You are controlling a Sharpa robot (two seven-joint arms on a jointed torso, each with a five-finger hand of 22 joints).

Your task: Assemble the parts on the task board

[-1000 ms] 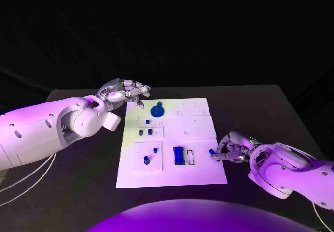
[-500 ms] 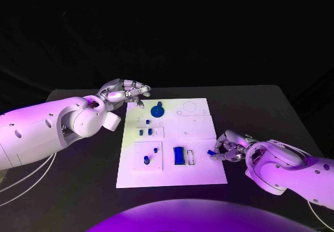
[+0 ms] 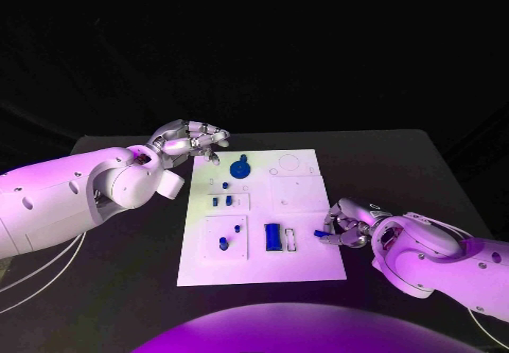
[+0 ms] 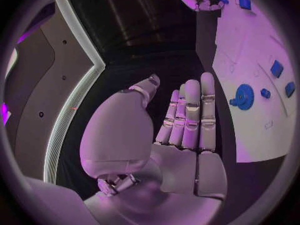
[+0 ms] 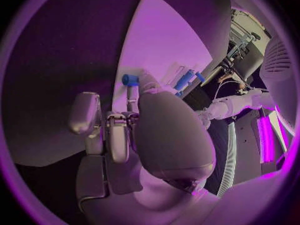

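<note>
Meanwhile the task board (image 3: 307, 265) lies unmoved mid-table. The right hand (image 3: 345, 224) has stayed at the board's right edge since a second ago, pinching a small blue peg (image 3: 319, 234) in its fingertips, likely heading for a socket. The left hand (image 3: 191, 140) stays at the board's far left corner, fingers loosely curled, holding nothing.

Board (image 3: 302, 254) looks like smooth matt plastic, table (image 3: 403, 169) is dull black, both hands (image 3: 193, 138) (image 3: 348, 224) shiny metal, arm shells glossy plastic.
</note>
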